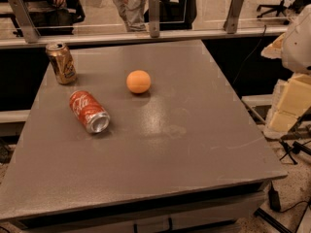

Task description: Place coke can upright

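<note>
Coke can point(89, 111): lay on its side on the left part of the table point(194, 144), one silver end toward the near right, the other toward the far left; not upright.
Gripper: partly in view at the right edge; the claw was fully open and had hold of nothing.
Arm pose: a white rounded housing point(297, 40) and the gripper fingers below it showed at the right edge, off the table and well apart from the can.
Writing: white script ran along the red can body, only partly legible; the gold can point(61, 63) had a dark label patch, text unreadable.
Gold can: stood upright near the far left corner, beyond the red can, apart from it.
Orange ball point(138, 81): round, matte, sat right of the gold can and beyond the red can, touching neither.
Table surface: flat grey, slightly speckled, faint scuffs toward the right side, square edges.
Can material: shiny metal, cylinder, bright silver rim on the near end.
Background: glass barrier with grey metal posts point(154, 14) behind the far table edge.
Right side: pale gripper fingers held above table height.
</note>
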Controlling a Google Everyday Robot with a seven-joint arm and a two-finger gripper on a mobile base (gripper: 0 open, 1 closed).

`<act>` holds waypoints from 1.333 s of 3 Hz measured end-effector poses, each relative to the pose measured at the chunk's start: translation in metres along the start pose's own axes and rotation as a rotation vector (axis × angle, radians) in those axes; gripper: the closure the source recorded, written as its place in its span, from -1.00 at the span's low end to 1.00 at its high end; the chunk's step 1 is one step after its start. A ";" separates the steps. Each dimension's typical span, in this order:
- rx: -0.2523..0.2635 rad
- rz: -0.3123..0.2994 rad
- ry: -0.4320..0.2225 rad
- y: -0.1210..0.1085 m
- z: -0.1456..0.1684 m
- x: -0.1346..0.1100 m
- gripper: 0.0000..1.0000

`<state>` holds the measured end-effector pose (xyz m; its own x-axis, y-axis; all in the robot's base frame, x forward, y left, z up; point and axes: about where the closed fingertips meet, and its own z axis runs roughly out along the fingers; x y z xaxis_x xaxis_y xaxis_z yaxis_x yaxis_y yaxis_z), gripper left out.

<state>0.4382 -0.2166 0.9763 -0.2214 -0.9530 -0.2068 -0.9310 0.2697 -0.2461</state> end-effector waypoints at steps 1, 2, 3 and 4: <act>0.000 0.000 0.000 0.000 0.000 0.000 -1.00; -0.013 0.004 -0.012 -0.007 0.008 -0.021 -1.00; -0.027 0.007 -0.031 -0.024 0.029 -0.066 -1.00; -0.068 0.002 -0.041 -0.039 0.060 -0.120 -1.00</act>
<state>0.5191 -0.1041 0.9539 -0.2127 -0.9455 -0.2467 -0.9483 0.2606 -0.1812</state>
